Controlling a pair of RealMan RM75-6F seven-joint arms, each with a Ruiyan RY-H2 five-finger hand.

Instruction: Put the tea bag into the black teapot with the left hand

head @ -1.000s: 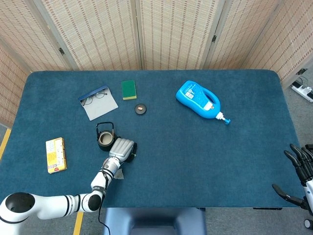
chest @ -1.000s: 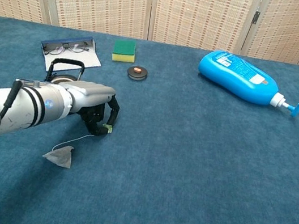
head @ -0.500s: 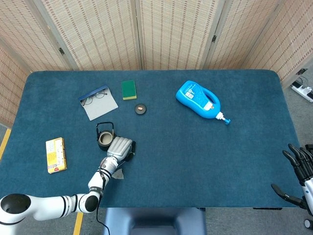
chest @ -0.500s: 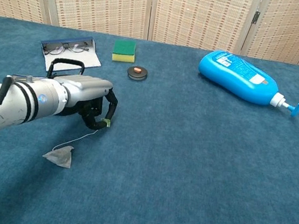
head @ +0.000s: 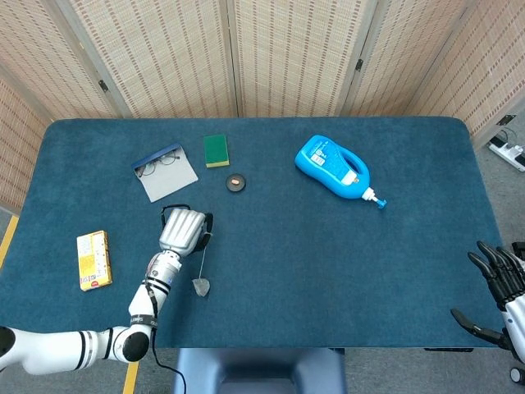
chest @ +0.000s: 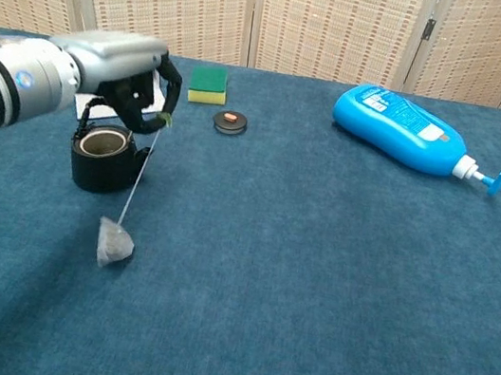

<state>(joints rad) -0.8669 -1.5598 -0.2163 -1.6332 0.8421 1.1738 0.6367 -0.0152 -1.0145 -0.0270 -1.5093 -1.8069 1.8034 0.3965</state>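
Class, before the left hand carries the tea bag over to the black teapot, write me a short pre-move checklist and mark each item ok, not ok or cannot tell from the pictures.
1. Left hand holds the tag end of the string: ok, the fingers are pinched on it.
2. Tea bag is clear of the table: cannot tell, it hangs low and may touch the cloth.
3. Black teapot is open: ok, no lid on it and the mouth faces up.
4. Teapot handle out of the drop path: cannot tell, the hand hides it.
5. Tea bag lined up over the teapot's mouth: not ok, it hangs beside the pot, nearer the camera.
6. Right hand out of the way: ok, at the far table edge.
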